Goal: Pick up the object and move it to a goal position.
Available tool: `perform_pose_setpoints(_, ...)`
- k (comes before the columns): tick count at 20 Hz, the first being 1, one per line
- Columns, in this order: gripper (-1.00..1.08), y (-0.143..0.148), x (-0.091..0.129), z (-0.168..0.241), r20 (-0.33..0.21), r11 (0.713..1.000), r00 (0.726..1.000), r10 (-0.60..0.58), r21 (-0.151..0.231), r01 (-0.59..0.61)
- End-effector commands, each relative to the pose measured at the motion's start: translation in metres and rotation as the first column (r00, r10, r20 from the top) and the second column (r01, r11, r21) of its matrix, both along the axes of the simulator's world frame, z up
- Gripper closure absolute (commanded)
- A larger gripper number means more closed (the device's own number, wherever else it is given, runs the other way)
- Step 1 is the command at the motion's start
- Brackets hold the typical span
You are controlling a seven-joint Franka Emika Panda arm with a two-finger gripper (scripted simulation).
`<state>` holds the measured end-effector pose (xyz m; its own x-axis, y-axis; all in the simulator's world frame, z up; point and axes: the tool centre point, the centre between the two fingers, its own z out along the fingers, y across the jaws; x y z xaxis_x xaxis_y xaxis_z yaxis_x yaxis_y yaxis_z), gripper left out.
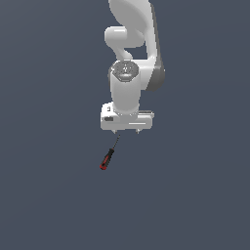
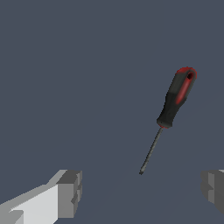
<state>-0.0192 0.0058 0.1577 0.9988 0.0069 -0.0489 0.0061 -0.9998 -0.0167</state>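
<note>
The object is a small screwdriver (image 1: pixel 108 158) with a red-and-black handle and a thin dark shaft, lying on the flat grey surface. In the exterior view its shaft tip points toward my white gripper (image 1: pixel 127 132), which hovers just beyond that tip. The wrist view shows the screwdriver (image 2: pixel 176 97) whole, its shaft tip (image 2: pixel 141 172) lying short of the space between my two grey fingertips (image 2: pixel 70 192). The gripper (image 2: pixel 142 190) is open wide and holds nothing. The handle lies farther from the fingers than the shaft does.
The plain dark grey surface (image 1: pixel 49 195) fills both views. The white arm (image 1: pixel 132 44) rises above the gripper in the exterior view.
</note>
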Motion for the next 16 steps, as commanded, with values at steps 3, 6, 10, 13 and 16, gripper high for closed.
perform_pose_setpoints(3, -0.92, 0.001, 0.000, 0.001, 0.001, 1.000, 1.000, 0.006, -0.001, -0.006)
perform_pose_setpoints(6, -0.92, 0.008, 0.003, 0.008, 0.006, 0.999, 0.999, 0.036, -0.005, -0.036)
perform_pose_setpoints(10, -0.92, 0.014, 0.004, 0.014, 0.009, 0.998, 0.998, 0.065, -0.009, -0.065)
perform_pose_setpoints(13, -0.92, 0.012, 0.004, 0.012, 0.009, 0.998, 0.998, 0.055, -0.008, -0.055)
perform_pose_setpoints(16, -0.92, 0.007, 0.006, 0.005, 0.012, 1.000, 1.000, 0.026, -0.007, -0.026)
